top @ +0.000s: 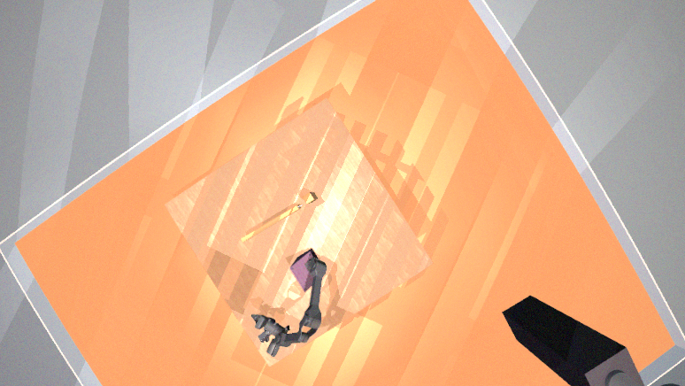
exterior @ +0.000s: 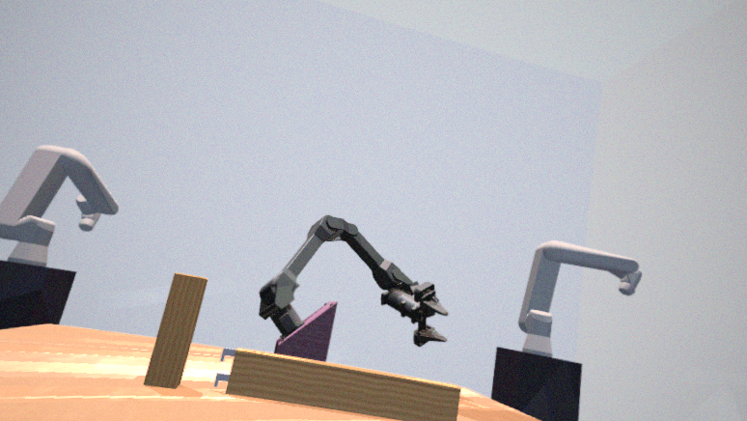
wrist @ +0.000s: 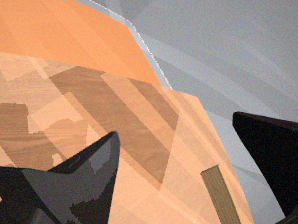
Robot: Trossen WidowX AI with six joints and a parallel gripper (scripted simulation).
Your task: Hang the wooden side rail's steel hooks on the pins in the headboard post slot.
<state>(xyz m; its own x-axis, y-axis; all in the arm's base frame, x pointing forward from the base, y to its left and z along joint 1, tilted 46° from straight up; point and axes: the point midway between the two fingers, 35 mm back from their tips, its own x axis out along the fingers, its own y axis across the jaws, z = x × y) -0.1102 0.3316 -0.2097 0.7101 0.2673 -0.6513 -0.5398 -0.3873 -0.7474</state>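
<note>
The wooden side rail [top: 271, 223] [exterior: 342, 385] lies along the table on its narrow edge; part of it shows at the wrist view's lower right [wrist: 220, 192]. Its two steel hooks, upper [exterior: 228, 351] and lower [exterior: 222, 378], stick out towards the headboard post, with a gap between. The headboard post [top: 312, 196] [exterior: 176, 331] stands upright, leaning in the exterior view's tilted picture. Its slot and pins cannot be made out. My gripper [top: 262, 336] [exterior: 444, 324] [wrist: 178, 128] is open and empty, raised above the table near its corner, well away from the rail.
The arm's base sits on a purple wedge [top: 303, 273] [exterior: 315, 340] on the table [top: 383, 239]. Two pale arms [exterior: 89, 172] [exterior: 585, 257] stand on dark pedestals in the background. A dark block [top: 565, 335] shows at the top view's lower right.
</note>
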